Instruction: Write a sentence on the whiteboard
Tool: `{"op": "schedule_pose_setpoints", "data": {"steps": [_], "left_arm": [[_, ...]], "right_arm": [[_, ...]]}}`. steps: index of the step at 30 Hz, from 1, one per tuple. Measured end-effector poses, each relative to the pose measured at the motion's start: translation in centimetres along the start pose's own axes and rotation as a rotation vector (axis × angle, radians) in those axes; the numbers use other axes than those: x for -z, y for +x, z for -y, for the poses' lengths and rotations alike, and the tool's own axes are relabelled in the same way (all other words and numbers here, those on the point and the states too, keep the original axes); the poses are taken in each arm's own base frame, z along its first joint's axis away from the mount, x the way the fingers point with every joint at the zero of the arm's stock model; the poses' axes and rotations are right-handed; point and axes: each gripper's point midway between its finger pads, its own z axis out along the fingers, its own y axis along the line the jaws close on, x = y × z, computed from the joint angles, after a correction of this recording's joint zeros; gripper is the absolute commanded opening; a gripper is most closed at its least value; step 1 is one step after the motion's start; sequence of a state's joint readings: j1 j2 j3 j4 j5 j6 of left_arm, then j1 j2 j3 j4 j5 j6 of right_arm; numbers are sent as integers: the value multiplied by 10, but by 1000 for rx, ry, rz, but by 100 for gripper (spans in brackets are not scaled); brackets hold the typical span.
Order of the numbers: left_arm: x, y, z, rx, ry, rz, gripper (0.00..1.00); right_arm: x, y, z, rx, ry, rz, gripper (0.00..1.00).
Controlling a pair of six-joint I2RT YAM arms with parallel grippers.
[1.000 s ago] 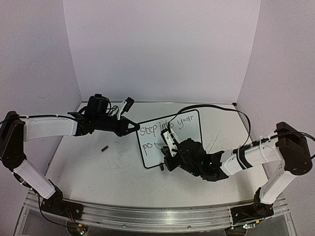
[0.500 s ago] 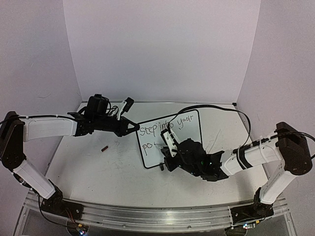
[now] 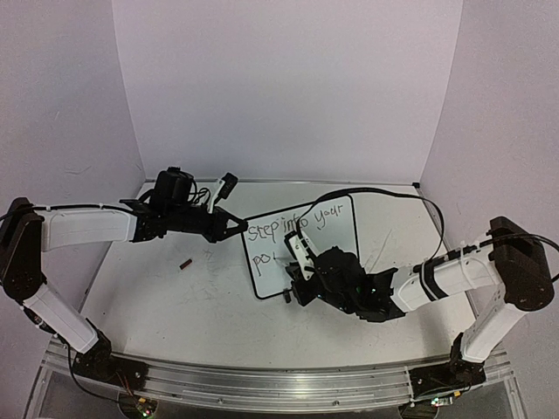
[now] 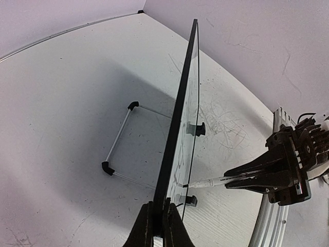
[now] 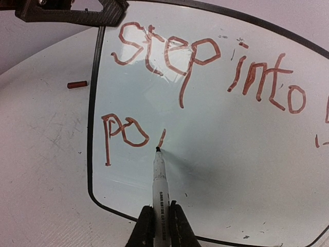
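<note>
- Almost nothing has moved since a second ago: both arms hold the same poses in the top view, and the right gripper (image 3: 304,262) has shifted only very slightly.
- The whiteboard (image 3: 332,234) stands propped up at the centre of the top view, on the table (image 3: 175,305), with a wire stand (image 4: 121,136) behind it.
- The left gripper (image 3: 238,224) reaches in from the left of the frame. Its jaws are pressed together on the board's black left edge, seen at the bottom centre of the left wrist view (image 4: 159,218).
- The right gripper (image 5: 160,218) pinches a white marker (image 5: 159,180), whose dark tip touches the board just right of the lower line.
- The sentence (image 5: 205,56) reads "step into" along the top of the right wrist view. "po" and one short stroke sit lower left, and "your" ends the upper line in the top view.
- A small red stub (image 3: 185,263) lies on the table left of the board, apart from it.
</note>
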State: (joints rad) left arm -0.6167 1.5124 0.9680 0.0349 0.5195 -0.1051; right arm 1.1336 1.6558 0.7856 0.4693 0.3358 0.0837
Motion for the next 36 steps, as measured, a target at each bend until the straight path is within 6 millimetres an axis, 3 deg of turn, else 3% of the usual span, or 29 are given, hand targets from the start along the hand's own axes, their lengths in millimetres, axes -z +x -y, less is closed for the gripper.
{"op": "schedule_pose_setpoints", "data": {"steps": [36], "left_arm": [[0,0,-1,-1,-7,0,0]], "right_arm": [[-1,-8,11,-12,51,34,0]]}}
